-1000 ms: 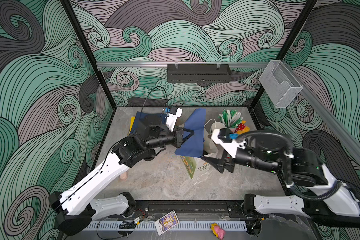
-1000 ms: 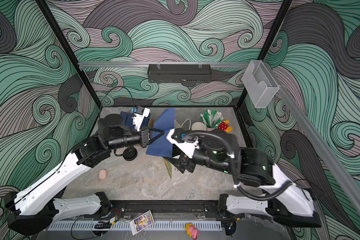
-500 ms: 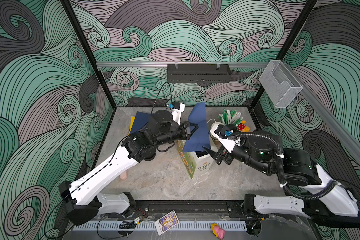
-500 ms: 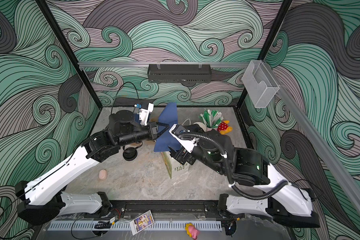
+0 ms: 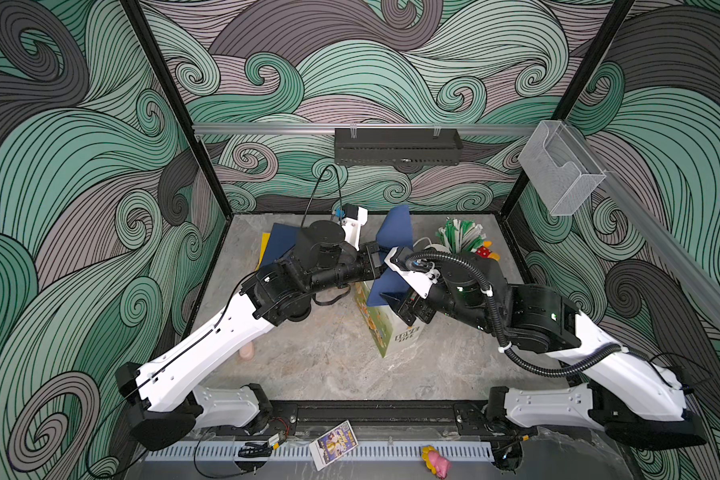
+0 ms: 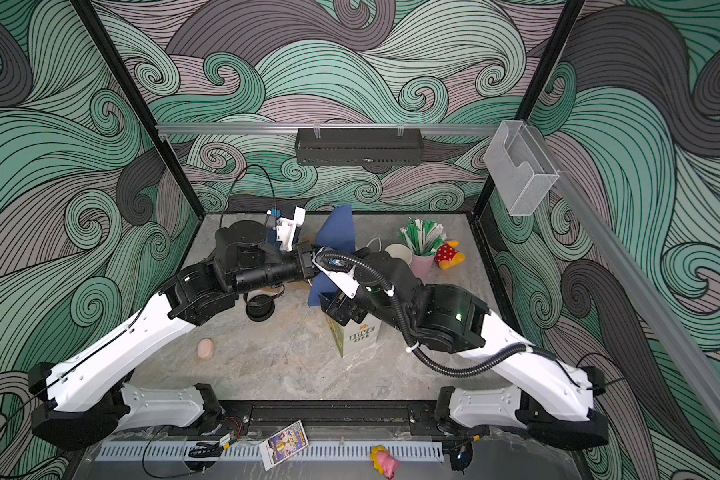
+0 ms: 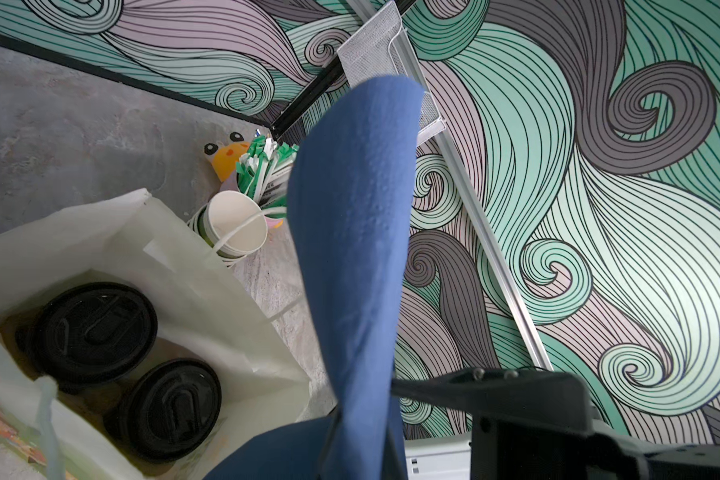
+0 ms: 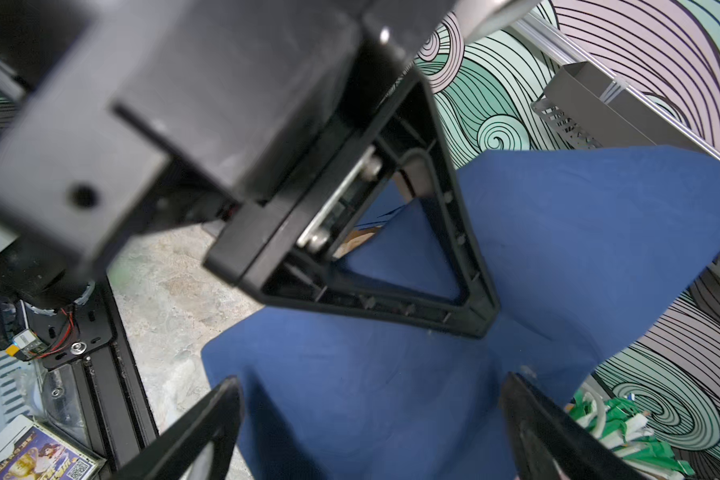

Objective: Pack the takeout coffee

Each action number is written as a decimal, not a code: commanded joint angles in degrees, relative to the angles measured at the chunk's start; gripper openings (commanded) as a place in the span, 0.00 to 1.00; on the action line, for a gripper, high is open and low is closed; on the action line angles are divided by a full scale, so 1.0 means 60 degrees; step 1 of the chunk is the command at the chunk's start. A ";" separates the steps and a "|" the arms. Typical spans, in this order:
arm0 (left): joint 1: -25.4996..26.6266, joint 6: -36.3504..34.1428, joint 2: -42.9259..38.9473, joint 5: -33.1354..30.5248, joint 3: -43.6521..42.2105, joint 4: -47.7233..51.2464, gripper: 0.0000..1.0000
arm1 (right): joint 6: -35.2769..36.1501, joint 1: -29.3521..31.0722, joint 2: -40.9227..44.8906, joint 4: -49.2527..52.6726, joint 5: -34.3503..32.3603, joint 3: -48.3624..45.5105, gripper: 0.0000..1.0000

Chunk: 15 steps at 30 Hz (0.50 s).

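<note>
We count two black lids point(image 7: 94, 328) side by side at the bottom of the paper bag point(image 7: 208, 299), so the takeout coffee looks packed, though the cups under them are hidden. The bag stands on the table point(image 5: 329, 361) just right of centre in both top views.

Above its mouth hangs the blue napkin point(image 5: 395, 232), pinched in the closed jaws of the left gripper point(image 8: 474, 320). A second ago that arm held the napkin in almost the same place; it has since shifted only slightly over the bag.

The right gripper point(image 8: 371, 380) was higher up. It has come down, and its jaws now stand wide open on either side of the napkin's lower edge, holding nothing.

We judge the napkin goes in next. The spare cup stack point(image 6: 399, 252) remains beside the pink cup of straws point(image 6: 422, 264), right of centre.
</note>
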<state>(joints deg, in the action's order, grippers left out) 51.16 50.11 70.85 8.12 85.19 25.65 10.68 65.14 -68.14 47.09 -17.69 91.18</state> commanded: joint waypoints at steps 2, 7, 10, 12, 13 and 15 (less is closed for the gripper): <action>0.0040 0.0197 -0.0420 0.0701 -0.0185 -0.0483 0.00 | 0.0182 -0.0214 0.0019 -0.0487 0.0661 -0.0181 0.93; 0.0043 0.0475 -0.0574 0.1251 -0.0511 -0.0997 0.00 | 0.0245 -0.0229 0.0004 -0.0691 0.0815 -0.0267 0.83; 0.0040 0.0623 -0.0609 0.1567 -0.0631 -0.1247 0.00 | 0.0259 -0.0236 0.0032 -0.0851 0.0935 -0.0340 0.75; 0.0043 0.0716 -0.0648 0.1671 -0.0731 -0.1379 0.00 | 0.0257 -0.0237 0.0077 -0.0977 0.1044 -0.0413 0.66; 0.0043 0.0755 -0.0666 0.1686 -0.0762 -0.1439 0.00 | 0.0255 -0.0235 0.0094 -0.1002 0.1045 -0.0429 0.62; 0.0024 0.0848 -0.0732 0.1712 -0.0849 -0.1566 0.00 | 0.0256 -0.0223 0.0125 -0.1006 0.1073 -0.0456 0.53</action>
<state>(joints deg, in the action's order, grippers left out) 51.09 53.98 67.59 15.14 80.07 20.40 11.53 63.44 -67.81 43.48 -13.52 89.03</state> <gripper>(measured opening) 0.049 0.561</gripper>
